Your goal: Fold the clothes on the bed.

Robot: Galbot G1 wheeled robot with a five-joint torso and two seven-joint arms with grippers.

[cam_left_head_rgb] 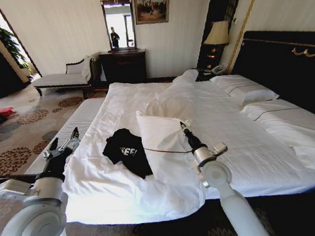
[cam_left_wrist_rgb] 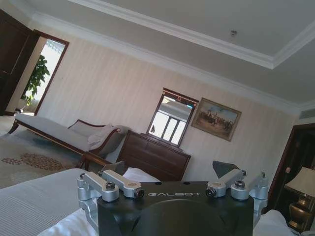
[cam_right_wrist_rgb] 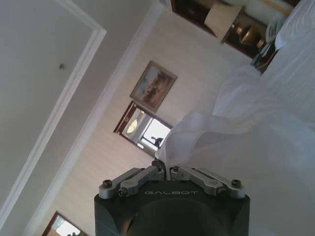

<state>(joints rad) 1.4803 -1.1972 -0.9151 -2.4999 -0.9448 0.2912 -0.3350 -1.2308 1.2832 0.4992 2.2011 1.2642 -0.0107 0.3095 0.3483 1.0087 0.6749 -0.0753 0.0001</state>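
Note:
The clothes, a black T-shirt (cam_left_head_rgb: 127, 149) with white lettering, lie crumpled on the bed (cam_left_head_rgb: 248, 143) near its front left part. My left gripper (cam_left_head_rgb: 64, 140) hovers open over the bed's left edge, left of the shirt and apart from it; in the left wrist view the left gripper (cam_left_wrist_rgb: 171, 169) has spread fingers with nothing between them. My right gripper (cam_left_head_rgb: 182, 126) is just right of the shirt, shut on a raised fold of the white duvet (cam_left_head_rgb: 162, 137). In the right wrist view the closed right gripper (cam_right_wrist_rgb: 165, 168) pinches that white duvet (cam_right_wrist_rgb: 197, 132).
Pillows (cam_left_head_rgb: 246, 91) lie against the dark headboard (cam_left_head_rgb: 291, 67) at the right. A pale striped bench (cam_left_head_rgb: 65, 134) stands along the bed's left side. A chaise (cam_left_head_rgb: 63, 77), a dark dresser (cam_left_head_rgb: 123, 66) and a bedside lamp (cam_left_head_rgb: 216, 34) line the far wall.

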